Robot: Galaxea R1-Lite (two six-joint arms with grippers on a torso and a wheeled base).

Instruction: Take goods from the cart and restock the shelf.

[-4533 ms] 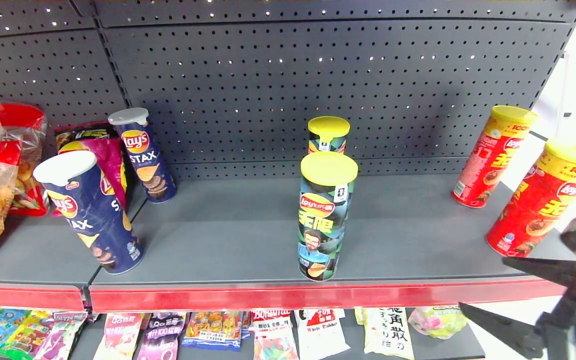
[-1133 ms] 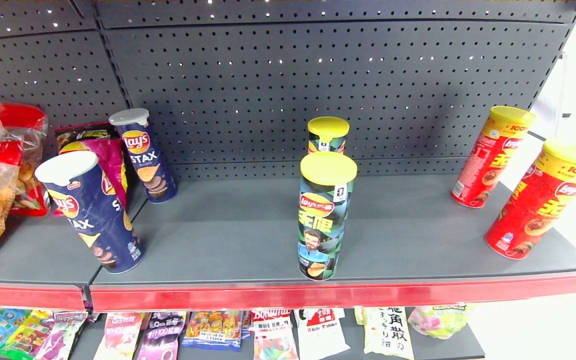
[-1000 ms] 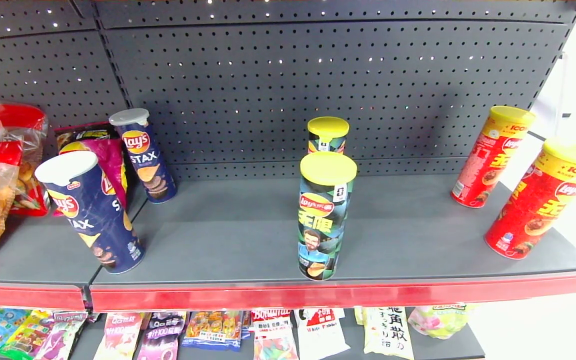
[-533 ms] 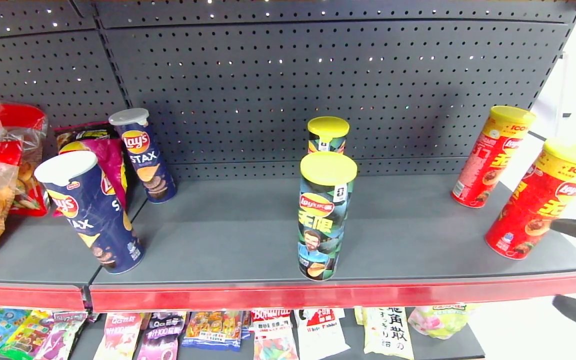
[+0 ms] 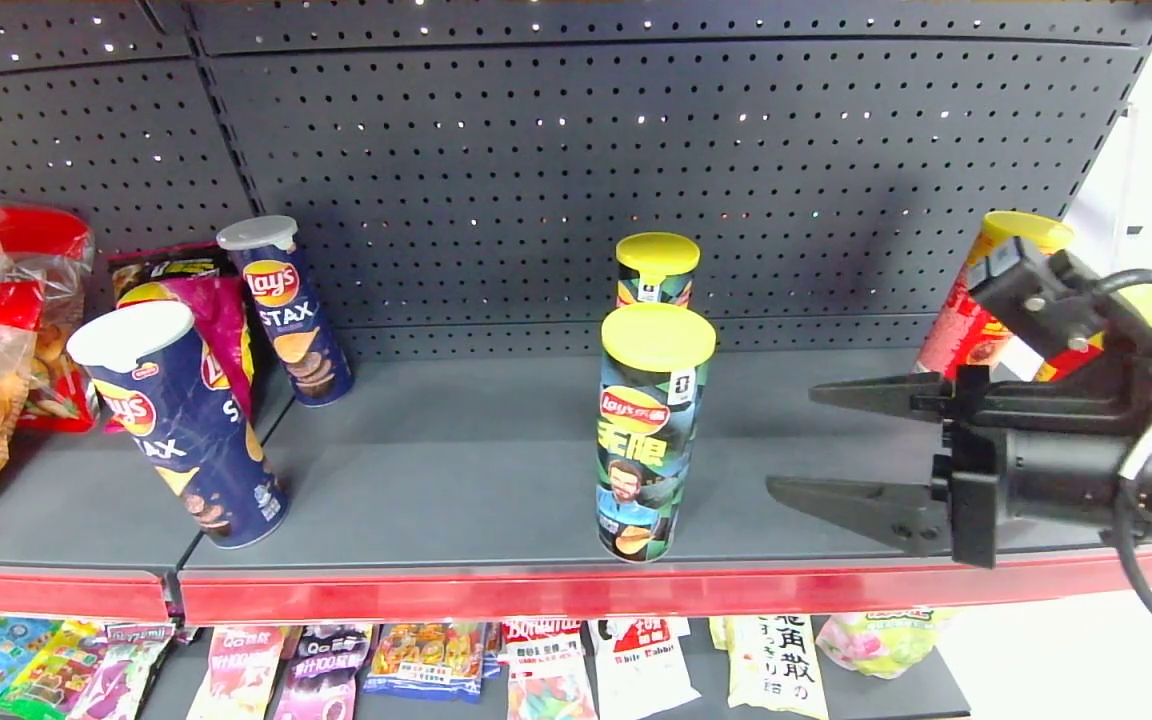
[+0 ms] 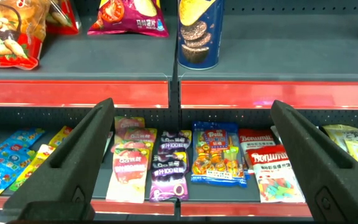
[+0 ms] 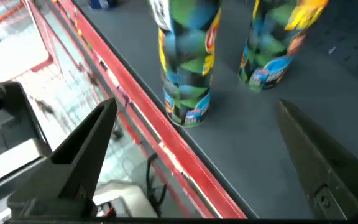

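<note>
Right gripper (image 5: 789, 440) spread wide, holding nothing, right side of head frame over shelf (image 5: 436, 470). Tips just right of front green can (image 5: 648, 440), which stands upright mid-frame. Left gripper (image 6: 191, 107) also spread, facing snack bags (image 6: 166, 168).

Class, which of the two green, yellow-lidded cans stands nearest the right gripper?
The front green can, at the shelf's red edge; the rear can stands behind, near the back panel.

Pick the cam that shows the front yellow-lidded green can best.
Head view: the front green can shows whole, lid to base, upright near the shelf's red edge. The right wrist view shows its lower body and base, top cut off. The left wrist view looks at a blue can's base and lower-shelf packets.
</note>
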